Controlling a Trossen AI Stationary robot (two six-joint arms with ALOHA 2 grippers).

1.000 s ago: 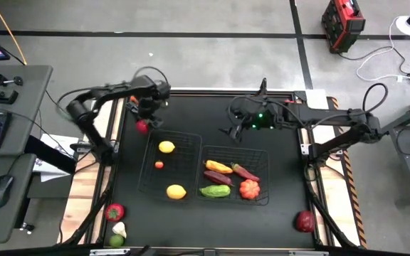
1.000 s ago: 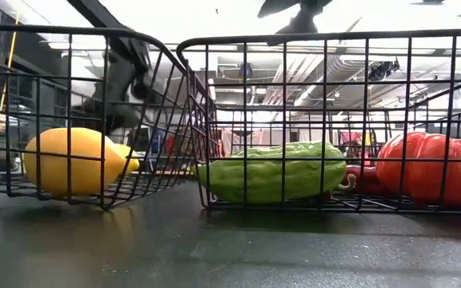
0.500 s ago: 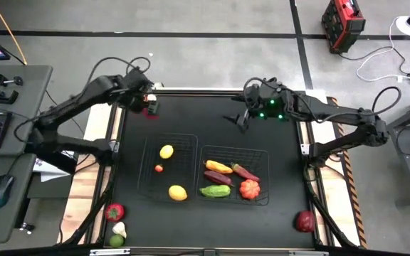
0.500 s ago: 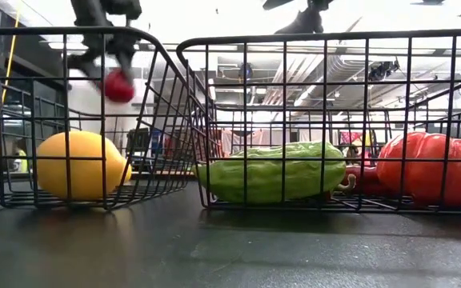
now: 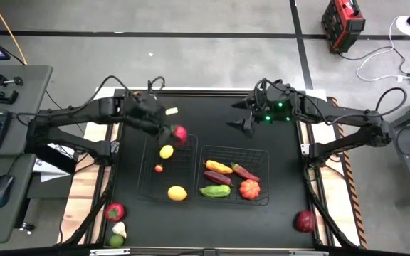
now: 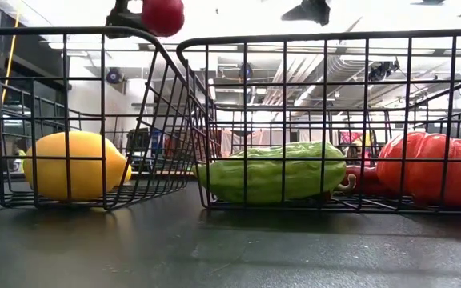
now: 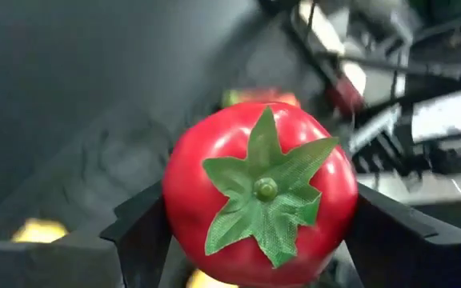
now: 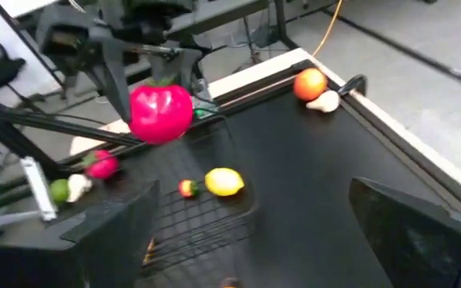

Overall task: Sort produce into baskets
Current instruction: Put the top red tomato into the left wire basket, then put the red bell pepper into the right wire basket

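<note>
The left gripper point(image 5: 174, 133) is clamped on a red tomato point(image 5: 180, 134), its green leafy cap showing in the left wrist view, and holds it in the air above the far rim of the left basket point(image 5: 148, 185). Inside that basket lie two lemons point(image 5: 166, 151) and a small red-and-orange fruit point(image 5: 159, 168). The right gripper point(image 5: 244, 124) hangs open and holding nothing above the surface point(image 5: 212, 117), beyond the right basket point(image 5: 262, 154), which holds a green cucumber point(image 5: 215, 190) and a small pumpkin point(image 5: 248, 188).

Shows a red tomato point(image 8: 161, 114) gripped by the left gripper point(image 8: 146, 76) above the black wire basket point(image 8: 206, 220), where a lemon point(image 8: 224, 182) lies.
</note>
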